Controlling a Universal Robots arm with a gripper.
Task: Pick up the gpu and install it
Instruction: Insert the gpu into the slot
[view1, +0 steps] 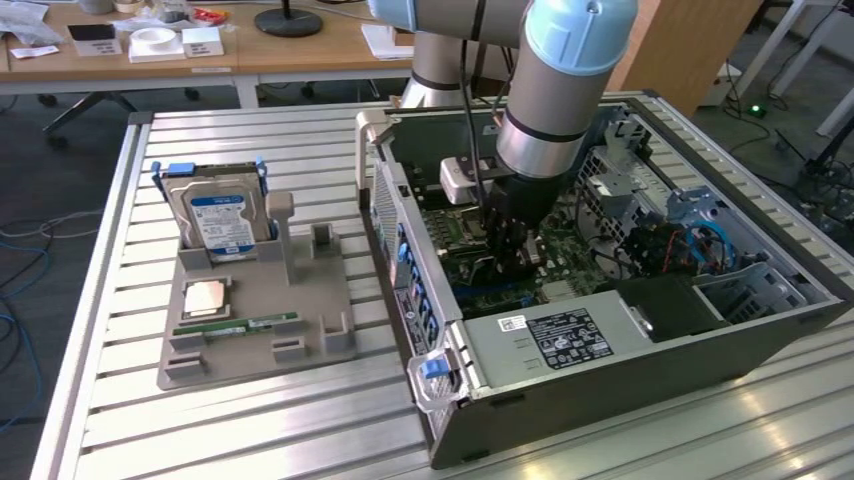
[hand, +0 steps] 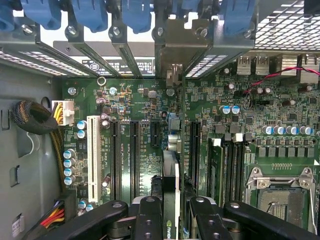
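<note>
Holding the gpu (hand: 171, 195) edge-on between its black fingers (hand: 150, 220), the gripper (view1: 514, 262) hangs down inside the open computer case (view1: 694, 360), low over the motherboard (hand: 145, 100). The claw is clamped on the card from both flat sides, which keeps the thin board vertical so its bottom edge can meet a slot squarely. In the wrist view the card runs in line with the long black expansion slots (hand: 135, 155) and its silvery end bracket (hand: 175, 50) sits up against the rear slot openings under the blue retaining clips (hand: 135, 12), apparently where a bracket must seat. Whether the card edge is already in a slot cannot be told; the card hides it. Outside the case, on the exterior view's left, the grey parts holder (view1: 254, 330) carries the hard drive (view1: 220, 222) upright and the memory stick (view1: 240, 325) lying flat, both well apart from the arm (view1: 554, 90).
</note>
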